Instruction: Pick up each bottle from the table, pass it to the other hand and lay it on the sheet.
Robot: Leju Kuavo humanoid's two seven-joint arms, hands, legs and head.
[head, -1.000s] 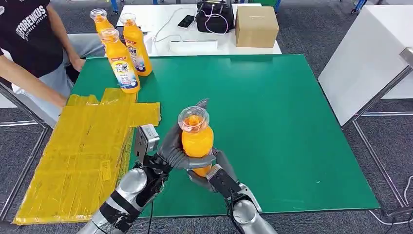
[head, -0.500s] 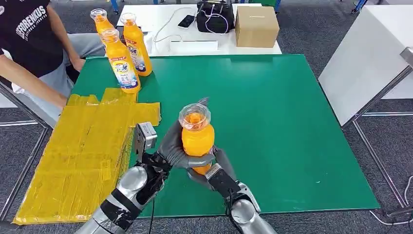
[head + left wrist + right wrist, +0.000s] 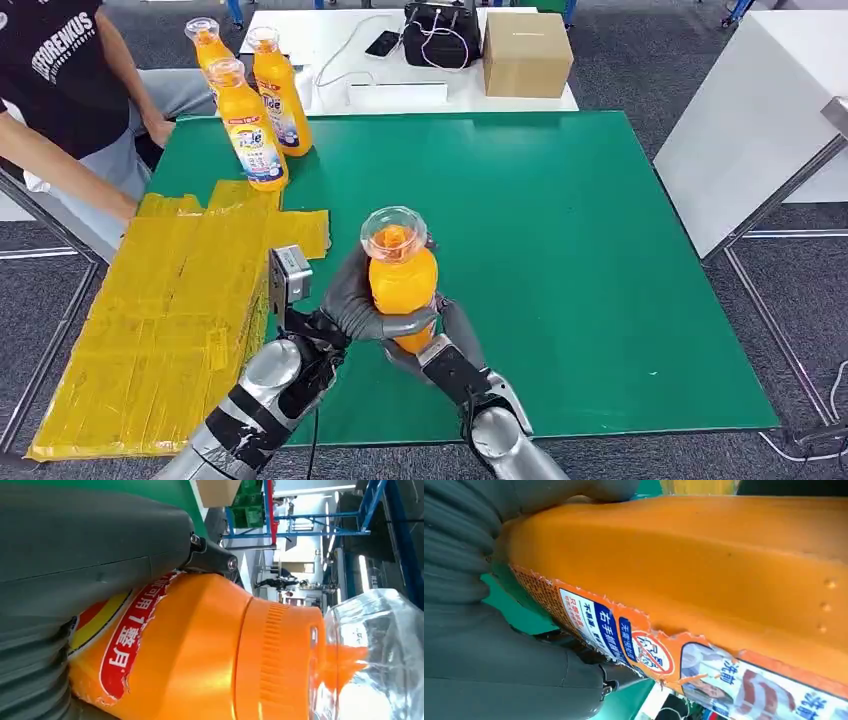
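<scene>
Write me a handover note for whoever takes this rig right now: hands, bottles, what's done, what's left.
Left hand: wrapped around the orange bottle, held upright above the green table.
Right hand: gripping the same bottle lower down, from the other side. Handover is mid-way; neither hand has let go.
Three more orange bottles stand upright at the table's far left corner, near a seated person.
Yellow sheet lies along the table's left edge, with no bottle on it.
Done: one bottle picked up.
Left: finish the pass, lay this bottle on the sheet, then handle the other three.
</scene>
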